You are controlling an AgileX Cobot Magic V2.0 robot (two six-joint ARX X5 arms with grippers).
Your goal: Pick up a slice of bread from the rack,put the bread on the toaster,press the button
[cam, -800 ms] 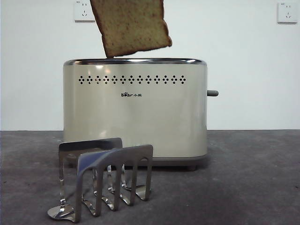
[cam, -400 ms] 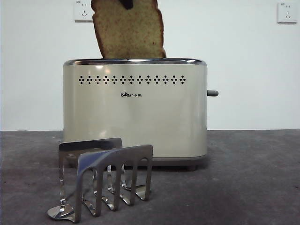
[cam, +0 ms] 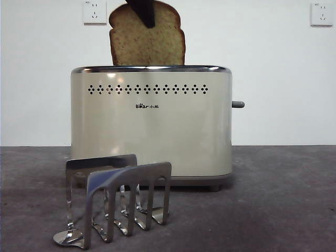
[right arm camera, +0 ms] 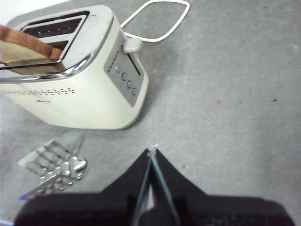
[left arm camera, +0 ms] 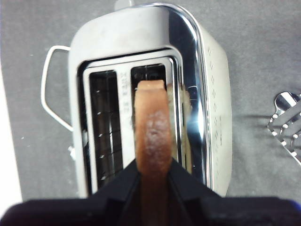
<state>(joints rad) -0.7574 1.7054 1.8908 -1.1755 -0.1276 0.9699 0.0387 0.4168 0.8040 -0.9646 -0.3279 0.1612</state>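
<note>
Golden-tan slice of bread [cam: 147,42] pinched at domed crust by left end effector [left arm camera: 153,172], upright, partly in 1 toaster [cam: 151,121] slot. Light, soft, crumbly; best held at crust. Right end effector [right arm camera: 151,155] closed, empty, at toaster's 3 o'clock.

Two white wall sockets [cam: 94,11] [cam: 321,13] sit high on the pale wall; a white cord [right arm camera: 157,21] loops across the grey table [cam: 283,199]
</note>
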